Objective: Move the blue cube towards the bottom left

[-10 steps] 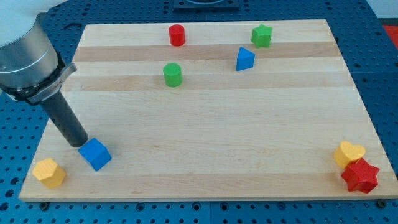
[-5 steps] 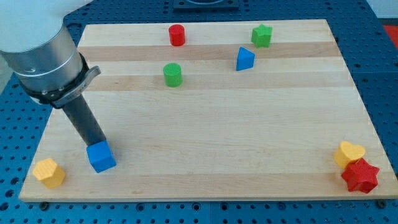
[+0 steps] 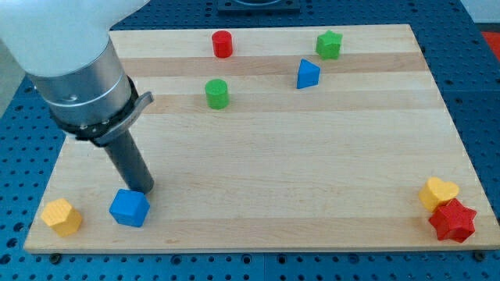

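No text, label, brand, number or sign can be read anywhere. The wooden board (image 3: 266,156) and the coloured blocks carry no print, as far as this small view allows to judge.

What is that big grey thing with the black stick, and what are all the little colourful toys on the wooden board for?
That is a robot arm. The black stick is its pusher; my tip touches the blue cube from behind, near the board's bottom left. One camera looks down at the board. Nothing is held; the stick only slides blocks. A yellow block sits in the corner. Up top are a red cylinder, green cylinder, green block and blue wedge. Bottom right: a yellow heart touching a red star.
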Tool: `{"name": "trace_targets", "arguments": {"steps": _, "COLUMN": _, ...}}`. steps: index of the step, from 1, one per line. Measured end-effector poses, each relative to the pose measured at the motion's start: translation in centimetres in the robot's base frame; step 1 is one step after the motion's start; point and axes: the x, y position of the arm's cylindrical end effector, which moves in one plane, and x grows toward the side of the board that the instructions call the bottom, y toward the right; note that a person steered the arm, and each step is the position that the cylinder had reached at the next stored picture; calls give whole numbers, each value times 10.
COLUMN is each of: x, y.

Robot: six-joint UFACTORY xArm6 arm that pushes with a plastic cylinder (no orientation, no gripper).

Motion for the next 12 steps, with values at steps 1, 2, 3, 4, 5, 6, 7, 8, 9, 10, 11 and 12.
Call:
{"name": "trace_targets", "arguments": {"steps": 1, "x": -6, "y": 23}}
{"name": "trace_targets", "arguments": {"steps": 2, "x": 13, "y": 33}}
{"name": "trace_targets", "arguments": {"steps": 3, "x": 52, "y": 24}}
{"name": "trace_targets", "arguments": {"steps": 4, "x": 57, "y": 10}}
{"name": "trace_targets", "arguments": {"steps": 5, "x": 45, "y": 3}}
{"name": "trace_targets", "arguments": {"steps": 6, "x": -4, "y": 11}}
{"name": "trace_targets", "arguments": {"steps": 7, "x": -19, "y": 7}}
{"name": "trace_targets", "arguments": {"steps": 8, "x": -12, "y": 0}}
{"name": "trace_targets", "arguments": {"steps": 9, "x": 9, "y": -16}}
{"name": "trace_targets", "arguments": {"steps": 10, "x": 9, "y": -27}}
{"name": "trace_targets", "arguments": {"steps": 11, "x": 18, "y": -37}}
{"name": "trace_targets", "arguments": {"steps": 12, "x": 22, "y": -41}}
